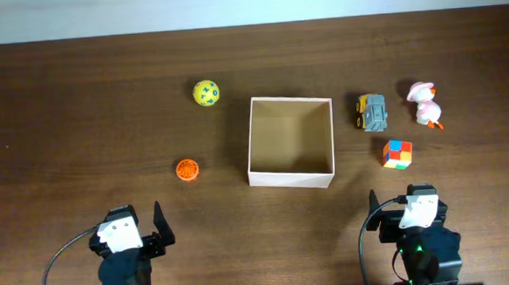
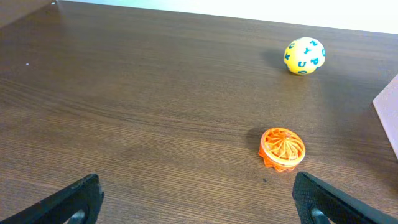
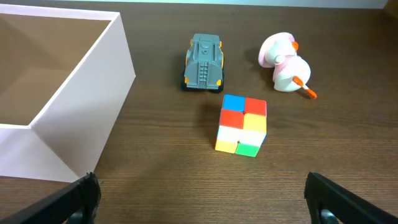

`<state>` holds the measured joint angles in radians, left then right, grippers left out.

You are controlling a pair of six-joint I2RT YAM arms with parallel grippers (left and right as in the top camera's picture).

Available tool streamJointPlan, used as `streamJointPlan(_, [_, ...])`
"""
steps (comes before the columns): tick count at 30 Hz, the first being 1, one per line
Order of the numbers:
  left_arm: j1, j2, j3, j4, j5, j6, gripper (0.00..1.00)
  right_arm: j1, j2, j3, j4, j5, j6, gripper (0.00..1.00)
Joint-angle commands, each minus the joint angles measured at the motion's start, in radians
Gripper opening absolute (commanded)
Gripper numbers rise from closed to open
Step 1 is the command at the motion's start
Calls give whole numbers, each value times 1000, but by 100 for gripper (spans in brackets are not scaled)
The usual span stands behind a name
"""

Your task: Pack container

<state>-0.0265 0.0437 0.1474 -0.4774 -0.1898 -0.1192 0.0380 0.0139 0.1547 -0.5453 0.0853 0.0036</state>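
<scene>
The container [image 1: 292, 177], a shallow white-walled box with a tan inside, stands open and empty at the table's middle; its right wall shows in the right wrist view [image 3: 81, 99]. Left of it lie a yellow ball [image 1: 206, 93] [image 2: 305, 56] and an orange ridged ball [image 1: 187, 170] [image 2: 282, 149]. Right of it lie a grey toy truck [image 1: 373, 113] [image 3: 204, 61], a pink-and-white duck [image 1: 425, 105] [image 3: 283, 62] and a colour cube [image 1: 397, 152] [image 3: 242, 124]. My left gripper [image 1: 151, 228] [image 2: 199, 205] is open and empty near the front edge. My right gripper [image 1: 389, 216] [image 3: 202, 205] is open and empty in front of the cube.
The dark wooden table [image 1: 78, 108] ends at a pale strip along the far edge [image 1: 247, 3].
</scene>
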Motion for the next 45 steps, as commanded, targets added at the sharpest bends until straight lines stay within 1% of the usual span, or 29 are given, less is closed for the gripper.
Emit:
streamJointPlan(1, [4,-10,-12,7,14,16,99,-6,-10,-8,0,-3,9,99])
streamJointPlan(4, [4,-10,-12,7,14,16,99,-6,-10,-8,0,-2,9,99])
streamJointPlan(8, [4,-10,-12,8,-75,46,99,-6,-10,-8,0,-35,10,99])
streamJointPlan(16, [4,-10,-12,6,-79,46,99,-6,-10,-8,1,-59,9,99])
streamJointPlan(18, [4,-10,-12,56,-74,45,99,-6,-10,-8,1,-59,9,99])
streamJointPlan(21, [3,-10,-12,84,23,46,99,-6,-10,-8,5,-60,9,99])
streamJointPlan(23, [3,-10,-12,122,60,45,99,-6,-10,-8,15,-68,18,99])
streamJointPlan(25, [3,-10,-12,161,160,45,99,-6,-10,-7,42,-113,69,99])
streamJointPlan(29, [3,26,11,161,161,45,99,-6,-6,29,56,-192,121,99])
streamJointPlan(33, [3,172,102,164,161,45,99,-6,64,123,51,-193,125,99])
streamJointPlan(36, [3,362,222,162,157,46,99,-6,196,224,21,-186,125,99])
streamJointPlan(40, [3,659,437,105,158,46,99,-6,481,430,-79,-182,123,99])
streamJointPlan(41, [3,774,535,57,160,46,99,-6,602,527,-130,-183,106,99])
streamJointPlan(44, [3,990,741,-62,161,46,99,-6,827,741,-251,-180,58,99])
streamJointPlan(45, [4,1085,840,-122,161,46,99,-6,945,874,-330,-180,31,99])
